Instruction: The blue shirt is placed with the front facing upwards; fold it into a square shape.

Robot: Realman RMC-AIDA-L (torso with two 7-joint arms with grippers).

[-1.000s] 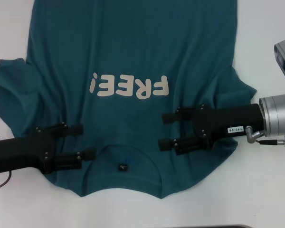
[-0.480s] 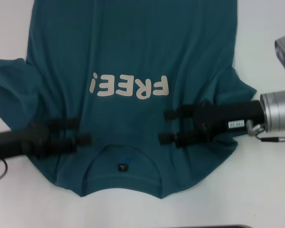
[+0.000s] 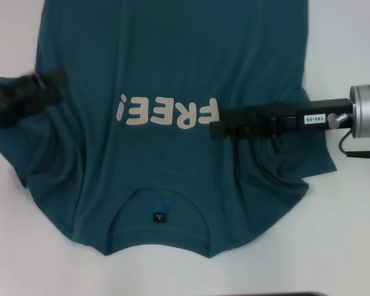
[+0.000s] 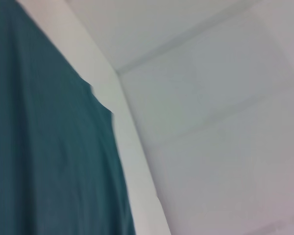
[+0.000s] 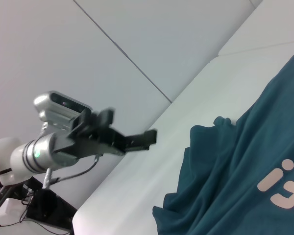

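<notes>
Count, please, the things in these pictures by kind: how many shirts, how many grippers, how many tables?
Shirts: 1, the blue shirt, front up
Grippers: 2, the left gripper over the shirt's sleeve and the right gripper beside the lettering
Tables: 1, the white table
Total: 4

Evenly and brightly lit from above, with only soft, faint shadows under the folds of the blue shirt (image 3: 172, 74) on the white table (image 3: 345, 246). Heavy motion blur on the left gripper (image 3: 52, 80) near the table's left edge. Soft, smeared focus throughout the left wrist view; no glare.
</notes>
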